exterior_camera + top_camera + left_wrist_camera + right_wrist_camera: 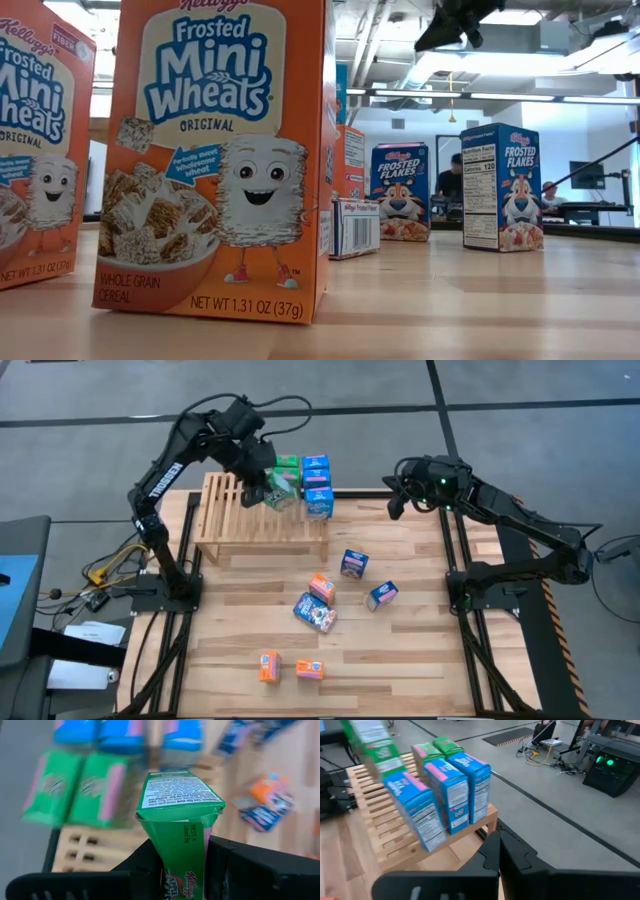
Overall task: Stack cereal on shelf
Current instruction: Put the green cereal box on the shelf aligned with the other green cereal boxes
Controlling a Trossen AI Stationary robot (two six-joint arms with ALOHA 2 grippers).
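On the plank tabletop [400, 650], our left gripper [272, 488] clamps a small green cardboard cereal box [179, 820] above the slatted light-wood rack [240, 520], ready for placing; our right gripper [397, 500], jaws together, waits beside it.

Plank tabletop [400, 650] — yellow cable [110, 565] alongside.
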